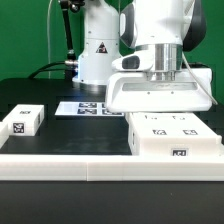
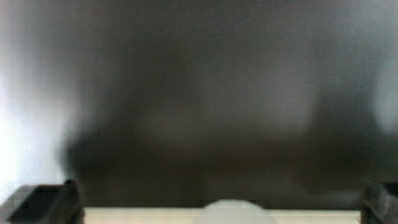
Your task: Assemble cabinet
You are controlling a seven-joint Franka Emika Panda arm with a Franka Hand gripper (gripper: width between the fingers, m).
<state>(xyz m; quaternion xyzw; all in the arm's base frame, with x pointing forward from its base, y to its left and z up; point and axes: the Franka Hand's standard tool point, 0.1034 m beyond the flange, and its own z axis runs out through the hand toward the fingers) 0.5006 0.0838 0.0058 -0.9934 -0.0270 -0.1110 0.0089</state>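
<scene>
The cabinet [image 1: 175, 136] is a white box with black-and-white tags on its top and front. It lies on the black table at the exterior view's right. My gripper [image 1: 163, 113] hangs right over its back part, and the wide white hand hides the fingertips there. In the wrist view the two dark fingers [image 2: 43, 204] stand far apart at the picture's edges, so my gripper [image 2: 214, 205] is open with part of the cabinet between the jaws. A pale blurred strip of the cabinet [image 2: 160, 215] with a rounded white bump lies between them.
A small white tagged block [image 1: 22, 120] sits at the exterior view's left. The marker board [image 1: 88, 107] lies flat at the back middle, before the robot's base [image 1: 92, 55]. A long white ledge [image 1: 90, 166] runs across the table.
</scene>
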